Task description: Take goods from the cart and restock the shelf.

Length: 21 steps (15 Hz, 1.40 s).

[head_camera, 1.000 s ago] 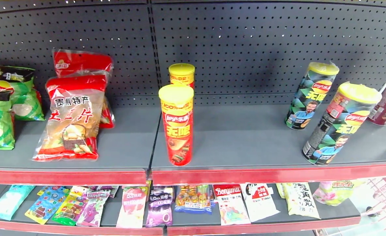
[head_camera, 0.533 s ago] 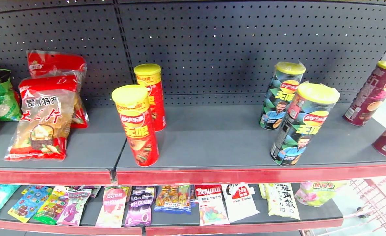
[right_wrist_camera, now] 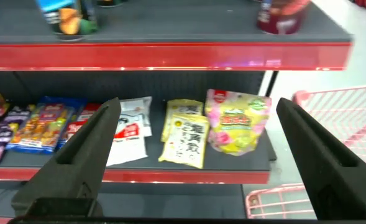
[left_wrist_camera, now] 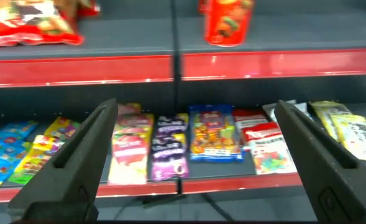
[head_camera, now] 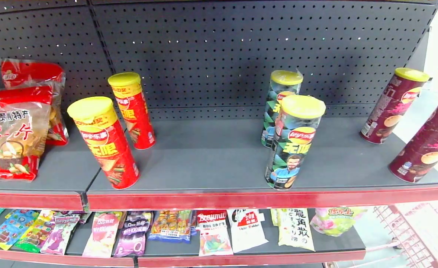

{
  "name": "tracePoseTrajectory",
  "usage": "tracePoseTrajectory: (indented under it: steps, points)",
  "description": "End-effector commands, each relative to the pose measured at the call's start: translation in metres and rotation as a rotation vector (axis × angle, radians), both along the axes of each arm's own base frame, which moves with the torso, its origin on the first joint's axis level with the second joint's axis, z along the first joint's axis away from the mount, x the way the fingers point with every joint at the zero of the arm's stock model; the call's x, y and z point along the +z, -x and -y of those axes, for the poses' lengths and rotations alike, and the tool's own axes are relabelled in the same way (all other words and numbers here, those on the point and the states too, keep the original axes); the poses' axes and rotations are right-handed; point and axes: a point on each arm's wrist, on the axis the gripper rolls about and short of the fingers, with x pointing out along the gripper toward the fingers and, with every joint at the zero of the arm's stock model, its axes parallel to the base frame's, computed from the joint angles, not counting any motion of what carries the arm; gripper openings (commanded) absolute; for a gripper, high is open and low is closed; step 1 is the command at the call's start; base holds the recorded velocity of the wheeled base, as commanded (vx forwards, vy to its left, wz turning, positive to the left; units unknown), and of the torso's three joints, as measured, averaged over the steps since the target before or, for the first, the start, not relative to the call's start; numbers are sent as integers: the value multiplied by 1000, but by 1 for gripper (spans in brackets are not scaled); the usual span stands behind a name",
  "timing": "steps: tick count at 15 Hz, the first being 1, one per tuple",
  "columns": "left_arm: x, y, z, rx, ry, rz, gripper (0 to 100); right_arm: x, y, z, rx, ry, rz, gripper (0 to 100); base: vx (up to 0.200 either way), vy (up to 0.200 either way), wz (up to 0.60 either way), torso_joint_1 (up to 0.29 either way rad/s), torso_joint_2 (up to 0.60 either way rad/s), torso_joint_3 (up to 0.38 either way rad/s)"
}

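The grey upper shelf with a red front edge carries two red chip cans on the left, two green-blue cans in the middle and two maroon cans at the right end. A pink wire cart stands low at the right, past the shelf end, its rim also showing beside the lower shelf. My left gripper is open with nothing in it, facing the lower shelf's candy packets. My right gripper is open and empty before the lower shelf's right end.
Red snack bags lean at the upper shelf's left. The lower shelf holds a row of flat packets and a pink-green bag. Bare shelf room lies between the red and green-blue cans. Perforated back panel behind.
I have moved sideways to the right, so the whole shelf slides left in the picture. The maroon cans and more of the cart have come into view. No goods have moved.
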Motion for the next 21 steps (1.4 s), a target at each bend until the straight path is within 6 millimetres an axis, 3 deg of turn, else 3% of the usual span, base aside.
tracePoseTrajectory:
  steps: [1, 21]
  points:
    - [0, 0, 0, 0, 0, -2, 100, 0, 0, 0, 1, -1, 1, 100, 0, -200, 0, 2, 7, 2]
    - [0, 0, 0, 0, 0, -2, 100, 0, 0, 0, 1, 1, 1, 100, 20, -10, 0, 1, 0, 0]
